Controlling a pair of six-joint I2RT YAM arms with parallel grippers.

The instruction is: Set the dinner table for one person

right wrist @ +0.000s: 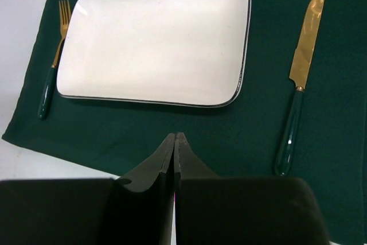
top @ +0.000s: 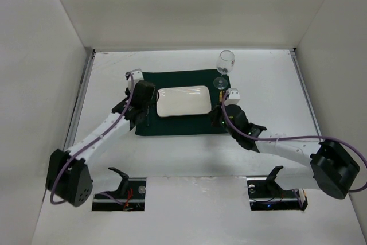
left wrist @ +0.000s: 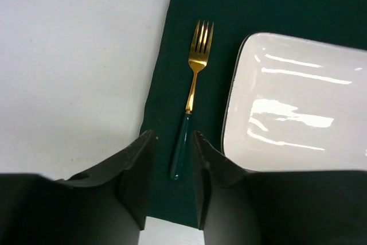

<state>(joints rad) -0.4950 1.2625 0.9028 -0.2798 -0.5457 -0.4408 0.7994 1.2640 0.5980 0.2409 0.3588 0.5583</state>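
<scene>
Looking down from above, we see the white table (top: 275,84) filling most of the view, with thin metal rails along its left and right edges and both arm bases at its near edge. A dark green mat (top: 178,127) lies on it, toward the far edge and about midway between the rails. We find a white rectangular plate (top: 183,101) at the middle of the mat, its long side parallel to the mat's near edge. A fork (left wrist: 192,101) with gold tines and a dark green handle lies along the mat's left edge, just beside the plate without touching it, tines toward the far edge. A knife (right wrist: 301,67) with a gold blade and green handle lies near the mat's right edge, apart from the plate. A glass (top: 225,67) stands upright at the mat's far right corner. The left gripper (left wrist: 172,139) hangs over the fork's handle end with its jaws apart, wider than the handle, gripping nothing. The right gripper (right wrist: 174,139) hangs over the mat's near edge, between plate and knife, its fingers pressed together and empty.
</scene>
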